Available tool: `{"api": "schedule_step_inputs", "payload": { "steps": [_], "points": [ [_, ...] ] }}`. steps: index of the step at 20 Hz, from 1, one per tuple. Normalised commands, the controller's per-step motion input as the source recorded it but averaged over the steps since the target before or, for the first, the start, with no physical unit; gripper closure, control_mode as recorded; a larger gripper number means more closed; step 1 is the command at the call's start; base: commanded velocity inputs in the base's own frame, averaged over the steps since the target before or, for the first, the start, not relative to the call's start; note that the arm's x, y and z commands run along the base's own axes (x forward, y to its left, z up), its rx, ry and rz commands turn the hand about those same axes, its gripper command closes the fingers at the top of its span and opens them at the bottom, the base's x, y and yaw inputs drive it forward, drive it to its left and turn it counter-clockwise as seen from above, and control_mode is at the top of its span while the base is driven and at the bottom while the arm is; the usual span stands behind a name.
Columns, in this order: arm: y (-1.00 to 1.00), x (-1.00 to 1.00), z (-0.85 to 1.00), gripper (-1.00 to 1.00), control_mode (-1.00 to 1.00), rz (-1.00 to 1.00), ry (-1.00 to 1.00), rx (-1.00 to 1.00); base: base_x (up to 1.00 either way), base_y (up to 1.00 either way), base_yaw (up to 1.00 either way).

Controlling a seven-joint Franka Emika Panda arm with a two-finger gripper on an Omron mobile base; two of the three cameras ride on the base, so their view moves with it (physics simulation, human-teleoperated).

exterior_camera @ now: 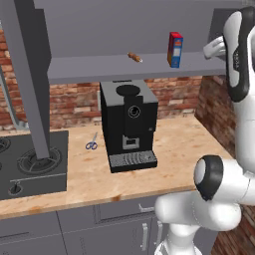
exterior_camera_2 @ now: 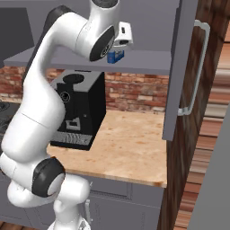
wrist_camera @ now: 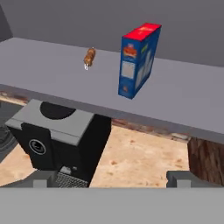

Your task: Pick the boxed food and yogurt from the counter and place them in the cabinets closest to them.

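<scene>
Two items on the grey cabinet shelf [wrist_camera: 183, 100] ahead of the hand [wrist_camera: 113, 179]: boxed food [wrist_camera: 138, 59], upright red-topped blue carton, and a small brown item [wrist_camera: 89, 56] beyond-left. Hand fingers spread apart, clear of the box. Black boxy coffee machine [exterior_camera: 128, 124] below on the wood-grain desk [exterior_camera: 174, 159]; scissors [exterior_camera: 91, 143] beside it.

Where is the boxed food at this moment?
The boxed food stands upright on the open cabinet's grey shelf, toward its right end above the coffee machine, with a small brown item lying to its left.
</scene>
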Motion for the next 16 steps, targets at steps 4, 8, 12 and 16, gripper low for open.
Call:
{"api": "schedule_step_inputs", "payload": {
  "steps": [4,8,12,16],
  "points": [
    [0.11,-0.89,-0.85,-1.0,-1.0,-0.07,-0.12,-0.12,0.0,0.0,0.0],
    [0.31,-0.16,-0.86,-1.0,-1.0,-0.19,0.07,-0.26,0.0,0.0,0.0],
    [0.15,-0.05,-0.88,-1.0,-1.0,-0.17,0.11,-0.22,0.0,0.0,0.0],
    [0.0,0.0,-0.16,-1.0,-1.0,-0.02,0.01,-0.04,0.0,0.0,0.0]
  ]
}}
